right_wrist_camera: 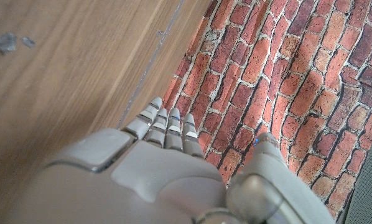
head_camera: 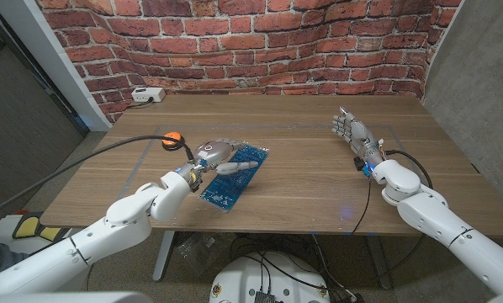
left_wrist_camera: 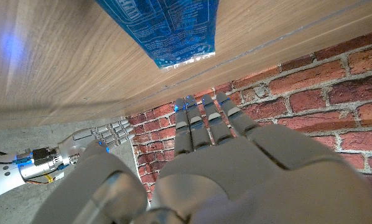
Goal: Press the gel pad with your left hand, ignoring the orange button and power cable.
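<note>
A: Round orange button at bench left; left robot hand, fingers extended, holding nothing, over flat blue printed gel pad.

B: Pressing step, likely. Next: push straight down. Right robot hand open, well apart.

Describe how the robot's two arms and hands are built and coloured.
Both arms are glossy white, rounded shells with black gaps at the joints. The left hand and right hand are grey metallic, with segmented fingers showing small blue lights near the tips. At each wrist sit exposed silver, blue and orange parts; a black cable runs along the right forearm.
</note>
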`<action>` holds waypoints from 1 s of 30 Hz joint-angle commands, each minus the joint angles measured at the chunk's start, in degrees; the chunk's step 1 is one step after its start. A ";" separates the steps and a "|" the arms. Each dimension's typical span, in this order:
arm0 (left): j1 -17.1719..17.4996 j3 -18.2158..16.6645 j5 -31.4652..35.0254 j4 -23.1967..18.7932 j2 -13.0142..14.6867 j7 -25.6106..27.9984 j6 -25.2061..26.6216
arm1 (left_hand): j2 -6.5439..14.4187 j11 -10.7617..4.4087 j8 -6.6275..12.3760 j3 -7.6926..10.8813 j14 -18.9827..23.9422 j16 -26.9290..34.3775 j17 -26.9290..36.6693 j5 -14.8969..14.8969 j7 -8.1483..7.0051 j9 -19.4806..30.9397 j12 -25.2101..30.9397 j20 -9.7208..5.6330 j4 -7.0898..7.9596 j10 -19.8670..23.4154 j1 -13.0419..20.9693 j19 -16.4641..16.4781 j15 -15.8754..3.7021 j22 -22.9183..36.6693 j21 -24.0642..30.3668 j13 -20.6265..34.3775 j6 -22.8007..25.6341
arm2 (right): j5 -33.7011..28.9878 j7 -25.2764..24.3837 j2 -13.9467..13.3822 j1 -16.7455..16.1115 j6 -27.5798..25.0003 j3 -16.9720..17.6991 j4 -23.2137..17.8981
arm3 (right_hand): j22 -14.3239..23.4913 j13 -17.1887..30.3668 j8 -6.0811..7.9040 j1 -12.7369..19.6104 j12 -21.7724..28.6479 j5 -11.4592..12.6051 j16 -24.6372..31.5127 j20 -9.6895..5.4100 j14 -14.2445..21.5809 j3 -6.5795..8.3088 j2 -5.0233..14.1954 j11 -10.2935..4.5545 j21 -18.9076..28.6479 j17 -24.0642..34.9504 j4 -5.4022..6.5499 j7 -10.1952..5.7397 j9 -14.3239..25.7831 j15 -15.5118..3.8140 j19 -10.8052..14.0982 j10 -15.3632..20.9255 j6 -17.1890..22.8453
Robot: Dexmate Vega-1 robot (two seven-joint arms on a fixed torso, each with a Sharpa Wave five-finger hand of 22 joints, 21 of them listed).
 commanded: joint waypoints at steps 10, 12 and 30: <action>-3.85 3.96 -1.63 0.97 -0.37 -7.01 3.89 | -0.33 -0.23 -0.59 -0.37 0.07 -0.24 0.20 0.01 0.16 0.21 -0.45 0.72 0.42 0.24 -0.23 0.26 -0.55 0.15 -0.22 0.30 -0.27 | 0.60 0.55 -0.13 0.50 -1.09 -0.08 0.62 | 0.34 0.28 0.20 -0.13 0.27 0.34 0.21 0.16 0.44 -0.15 0.20 -0.11 0.48 0.16 -0.22 -0.10 0.14 0.35 0.37 0.70 0.58; -3.98 4.10 -1.82 1.19 -0.36 -6.93 3.95 | -0.34 -0.28 -0.65 -0.40 0.09 -0.23 0.20 0.00 0.15 0.21 -0.46 0.73 0.43 0.24 -0.26 0.29 -0.57 0.15 -0.22 0.30 -0.35 | 0.56 0.54 -0.09 0.64 -1.17 -0.13 0.69 | 0.34 0.28 0.20 -0.10 0.27 0.35 0.22 0.16 0.47 -0.13 0.25 -0.15 0.49 0.16 -0.24 -0.10 0.14 0.37 0.40 0.71 0.60; -6.44 6.05 -4.35 4.67 -1.32 -7.30 2.74 | -0.35 -0.08 -0.85 -0.76 0.09 -0.35 0.19 -0.03 0.10 0.22 -0.63 0.77 0.66 0.34 -0.51 0.42 -0.55 0.16 -0.40 0.31 -0.23 | 0.38 0.54 -0.11 1.25 -1.78 -0.36 0.65 | 0.35 0.28 0.18 0.00 0.29 0.34 0.22 0.21 0.60 -0.14 0.41 -0.06 0.51 0.15 -0.28 -0.15 0.14 0.36 0.48 0.83 0.67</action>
